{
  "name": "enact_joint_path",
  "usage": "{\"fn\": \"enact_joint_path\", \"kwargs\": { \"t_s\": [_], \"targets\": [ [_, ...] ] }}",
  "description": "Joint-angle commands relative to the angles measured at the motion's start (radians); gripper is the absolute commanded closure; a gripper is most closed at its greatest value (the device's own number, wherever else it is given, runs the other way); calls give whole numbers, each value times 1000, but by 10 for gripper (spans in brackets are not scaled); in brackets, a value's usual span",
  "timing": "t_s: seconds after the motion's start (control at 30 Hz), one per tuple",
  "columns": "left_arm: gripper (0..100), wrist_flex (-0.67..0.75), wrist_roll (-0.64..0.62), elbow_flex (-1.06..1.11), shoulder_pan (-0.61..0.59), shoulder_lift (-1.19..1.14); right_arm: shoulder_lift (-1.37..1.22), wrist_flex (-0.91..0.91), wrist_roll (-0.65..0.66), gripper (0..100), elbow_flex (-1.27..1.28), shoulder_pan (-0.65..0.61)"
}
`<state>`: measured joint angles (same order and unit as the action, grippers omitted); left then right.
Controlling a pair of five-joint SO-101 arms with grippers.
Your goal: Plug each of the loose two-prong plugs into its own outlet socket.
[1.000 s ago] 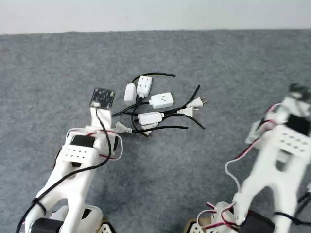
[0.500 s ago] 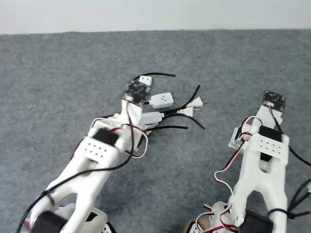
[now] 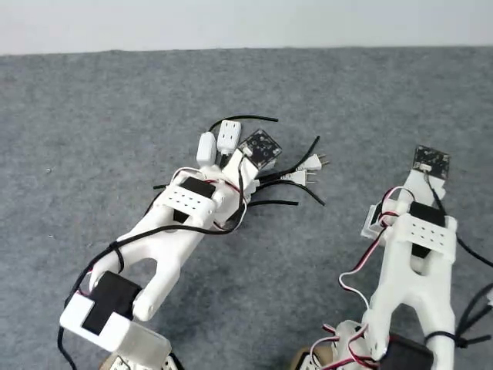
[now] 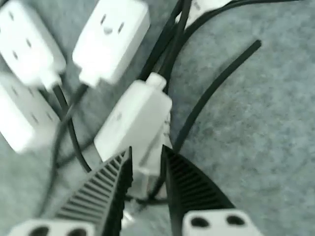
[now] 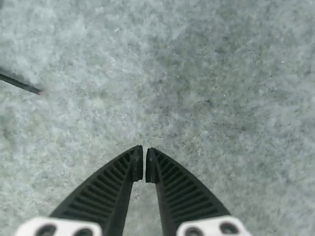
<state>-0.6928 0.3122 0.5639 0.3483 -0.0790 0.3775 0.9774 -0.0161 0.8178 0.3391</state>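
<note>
Several white outlet sockets lie tangled with black cables on the grey carpet, among them a round-ended socket (image 3: 206,148) and a square socket (image 3: 228,135). Two loose two-prong plugs (image 3: 312,162) (image 3: 296,177) lie at the pile's right side. My left arm (image 3: 192,204) stretches over the pile. My left gripper (image 4: 147,152) is slightly open, its jaws straddling the near end of an oblong white socket (image 4: 135,118). More sockets (image 4: 110,39) (image 4: 29,44) lie beyond it. My right gripper (image 5: 143,164) is shut over bare carpet, well right of the pile.
A cut black cable end (image 5: 22,84) lies near the right gripper. Grey carpet (image 3: 370,100) spreads around the pile and between the arms. The right arm (image 3: 416,247) stands at the right edge. A pale wall (image 3: 246,23) borders the far side.
The left arm swung forward and right from beside the pile to over it, covering two sockets. The right arm drew in from the right edge and then held still.
</note>
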Motion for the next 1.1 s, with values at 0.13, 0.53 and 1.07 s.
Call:
{"fn": "enact_joint_path", "kwargs": {
  "t_s": [0.13,0.53,1.07],
  "targets": [
    [905,130,137,-51,-5,-31,39,-25,17,983,-6,7],
    [883,54,278,-120,-3,-106,39,-42,35,983,14,-16],
    [705,127,295,-134,-63,-124,39,-39,61,983,18,-31]
  ]
}}
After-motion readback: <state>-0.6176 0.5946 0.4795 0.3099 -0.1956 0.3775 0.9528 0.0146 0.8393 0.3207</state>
